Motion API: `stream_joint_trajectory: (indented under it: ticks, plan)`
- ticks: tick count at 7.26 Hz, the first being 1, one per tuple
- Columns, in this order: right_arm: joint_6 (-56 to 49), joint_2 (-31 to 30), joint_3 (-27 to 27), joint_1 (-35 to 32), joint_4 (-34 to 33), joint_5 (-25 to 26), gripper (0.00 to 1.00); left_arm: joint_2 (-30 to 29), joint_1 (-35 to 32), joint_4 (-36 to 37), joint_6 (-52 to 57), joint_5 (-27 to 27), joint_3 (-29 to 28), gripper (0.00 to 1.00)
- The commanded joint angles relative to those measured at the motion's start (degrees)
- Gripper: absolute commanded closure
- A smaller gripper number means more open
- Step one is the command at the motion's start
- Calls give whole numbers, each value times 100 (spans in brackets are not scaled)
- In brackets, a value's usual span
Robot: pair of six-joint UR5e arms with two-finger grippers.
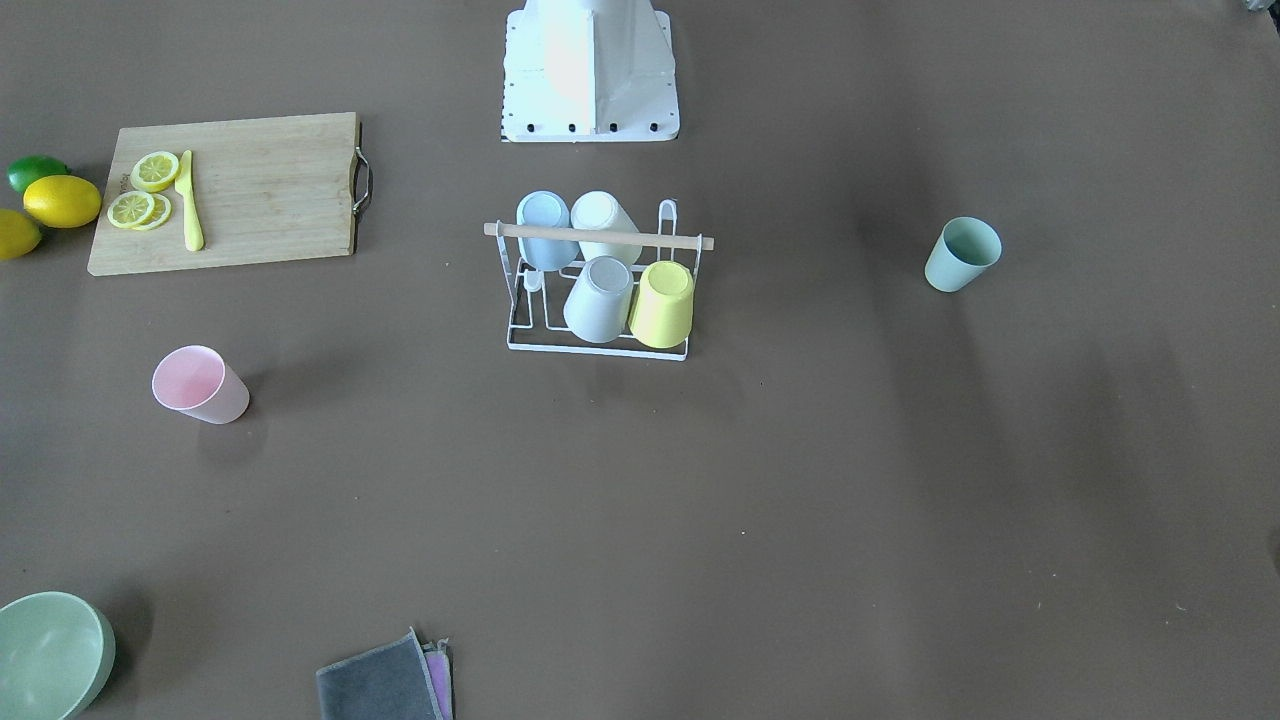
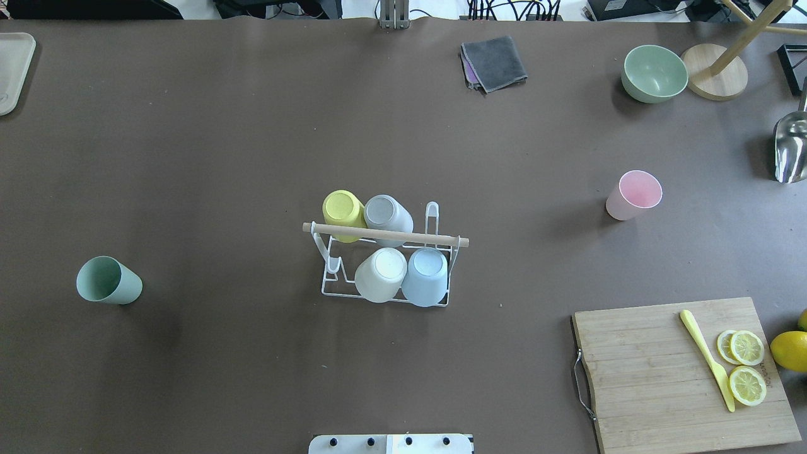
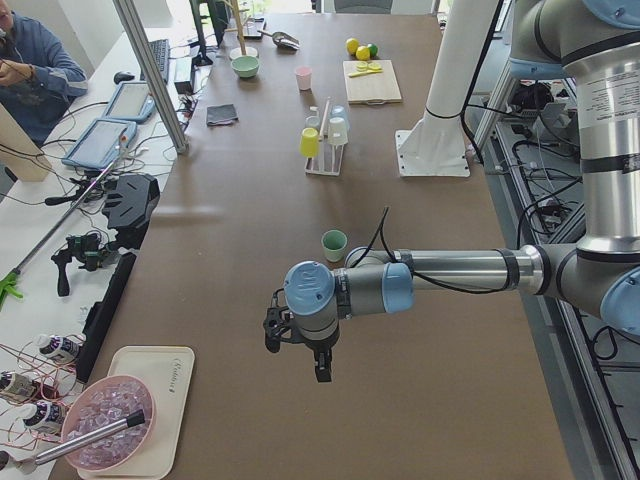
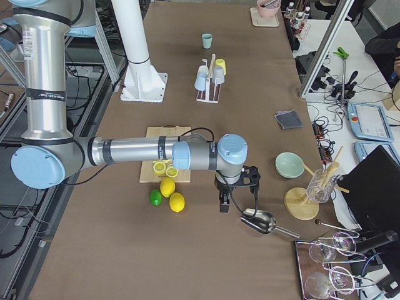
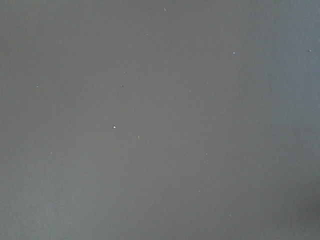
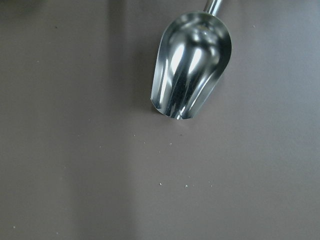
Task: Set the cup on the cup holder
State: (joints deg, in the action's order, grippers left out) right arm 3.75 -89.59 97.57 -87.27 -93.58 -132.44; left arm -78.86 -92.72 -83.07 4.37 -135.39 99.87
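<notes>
Green cup [image 2: 108,280], pale, upright, apart from cup holder [image 2: 384,234], both jaws' opening untellable

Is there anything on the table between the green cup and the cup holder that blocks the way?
Nothing visible does. Between the green cup and the cup holder the overhead view shows only bare table. Most other loose things lie on the far side of the holder, away from this path.

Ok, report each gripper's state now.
Left gripper: cannot tell, seen only in a side view.
Right gripper: cannot tell, seen only in a side view.
</notes>
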Motion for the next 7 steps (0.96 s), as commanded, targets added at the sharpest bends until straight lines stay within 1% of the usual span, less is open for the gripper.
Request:
stream_joint_trajectory:
  ticks: [1,2,3,4,5,6,7]
  plan:
    - [728,624,34,620,-2,34,0,-24,0,2,11,4,-11,2]
    - [976,897,26,1024,-2,43,0,-33,0,10,11,4,-11,2]
    - [996,1134,8,1315,-54,156,0,-42,0,10,2,4,-20,2]
    - [1092,1380,-79,1457,-107,140,0,-60,9,19,-7,4,6,2]
    - [1110,1757,-158,1589,-499,122,0,-103,17,28,-15,13,6,2]
    - [1111,2152,-220,1808,-938,148,0,-304,61,80,-15,56,-20,2]
    - [1111,2374,-360,1923,-1064,113,0,-358,70,81,-15,57,-55,2]
